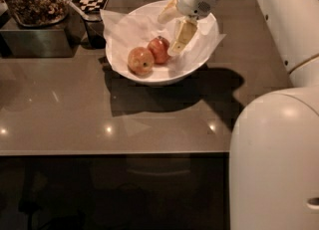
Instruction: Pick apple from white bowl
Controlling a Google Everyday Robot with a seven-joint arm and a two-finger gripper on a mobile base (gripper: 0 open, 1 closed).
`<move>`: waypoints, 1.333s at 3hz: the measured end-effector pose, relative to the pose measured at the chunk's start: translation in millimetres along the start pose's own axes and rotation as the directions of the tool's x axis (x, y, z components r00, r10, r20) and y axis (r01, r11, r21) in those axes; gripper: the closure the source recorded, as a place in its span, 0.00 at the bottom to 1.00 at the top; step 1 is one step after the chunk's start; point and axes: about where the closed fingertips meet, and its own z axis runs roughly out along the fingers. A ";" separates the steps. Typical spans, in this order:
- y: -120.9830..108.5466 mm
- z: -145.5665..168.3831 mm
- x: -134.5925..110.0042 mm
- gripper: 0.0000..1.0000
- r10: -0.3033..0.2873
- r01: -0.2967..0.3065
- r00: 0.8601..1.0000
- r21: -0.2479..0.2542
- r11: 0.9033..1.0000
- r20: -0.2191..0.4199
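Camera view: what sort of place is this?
Likely a kitchen or break-room counter: countertop, white bowl holding the apple and a paler apple, metal bin of snacks. The gripper hangs open over the bowl beside the apple.

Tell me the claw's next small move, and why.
Probably ease the claw a little lower and toward the apple. Its fingers look spread: one ends just beside the apple inside the white bowl, the other sits higher over the paper lining, so the apple is not yet between them.
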 end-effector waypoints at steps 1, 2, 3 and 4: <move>-11.3 10.3 4.8 0.27 -0.020 0.019 0.999 0.009 1.000 0.029; -18.2 18.3 9.1 0.26 -0.028 0.027 0.997 0.020 0.999 0.068; -19.5 27.9 12.5 0.27 -0.021 0.018 0.992 0.025 1.000 0.125; -16.5 41.6 13.3 0.28 -0.009 0.008 0.985 0.007 1.000 0.175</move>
